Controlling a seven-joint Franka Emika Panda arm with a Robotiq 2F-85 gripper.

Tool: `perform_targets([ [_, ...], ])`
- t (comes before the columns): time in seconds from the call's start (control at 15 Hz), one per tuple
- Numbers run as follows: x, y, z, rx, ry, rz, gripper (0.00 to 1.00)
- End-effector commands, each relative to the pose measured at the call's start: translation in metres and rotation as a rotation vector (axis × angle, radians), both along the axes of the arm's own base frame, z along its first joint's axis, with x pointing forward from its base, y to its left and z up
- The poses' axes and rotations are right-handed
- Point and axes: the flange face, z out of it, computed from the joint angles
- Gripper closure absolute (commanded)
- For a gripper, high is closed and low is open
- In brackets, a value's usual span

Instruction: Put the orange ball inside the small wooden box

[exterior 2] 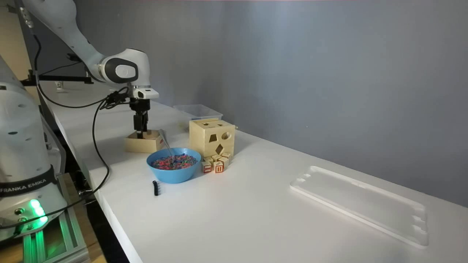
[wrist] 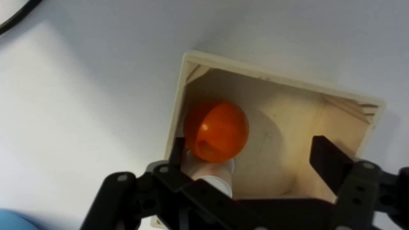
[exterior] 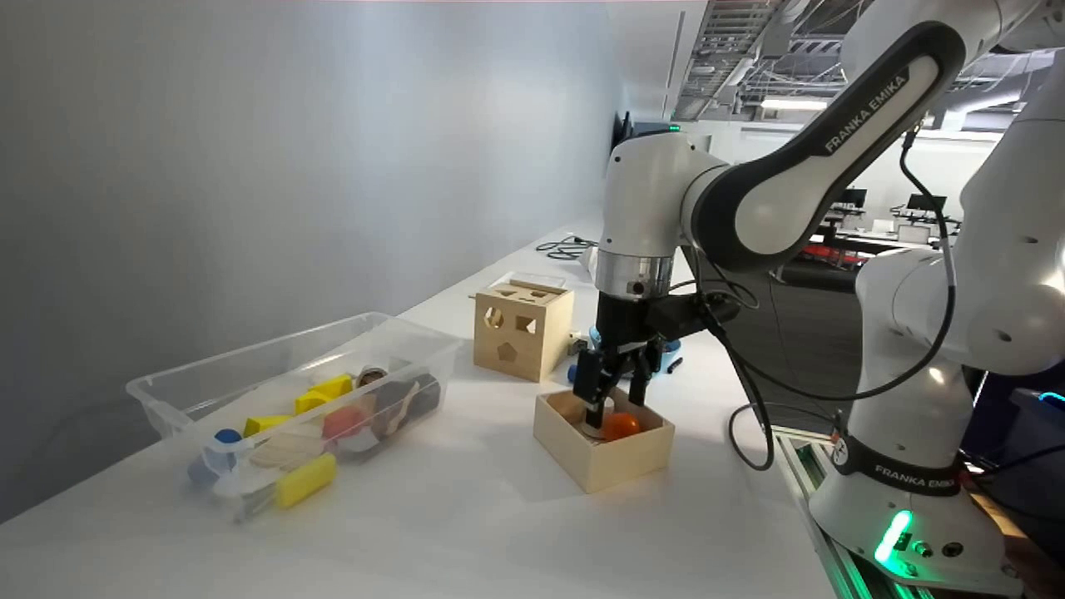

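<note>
The orange ball [wrist: 220, 132] lies inside the small wooden box [wrist: 287, 80], against one wall near a corner in the wrist view. In an exterior view the ball [exterior: 621, 427] shows inside the box [exterior: 631, 464]. In an exterior view the box [exterior 2: 140, 145] hides the ball. A pale cylinder with a white end [wrist: 217, 183] lies in the box beside the ball. My gripper [wrist: 249, 143] is open, with its fingers reaching down into the box. One finger is close beside the ball and cylinder; whether it touches them I cannot tell. The other is apart, near the opposite wall.
A wooden cube with cut-out holes [exterior 2: 208, 142] stands near the box, with letter blocks [exterior 2: 218, 166] before it. A blue bowl [exterior 2: 174, 176] of small beads holds a spoon. A clear plastic bin [exterior: 291, 358] holds toys. A black clip [exterior 2: 156, 188] and clear lid [exterior 2: 360, 204] lie on the table.
</note>
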Motion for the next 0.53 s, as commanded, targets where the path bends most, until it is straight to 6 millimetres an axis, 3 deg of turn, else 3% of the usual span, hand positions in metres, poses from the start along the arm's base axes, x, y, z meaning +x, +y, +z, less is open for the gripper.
perform_targets([
  [0.0,-0.008,0.007,0.029,0.017,-0.024,0.012,0.00],
  [0.33,-0.016,0.001,0.086,0.031,-0.111,0.041,0.00],
  [0.4,-0.006,0.004,0.060,0.000,-0.075,0.022,0.00],
  [0.47,-0.008,0.004,0.072,0.002,-0.096,0.028,0.00],
])
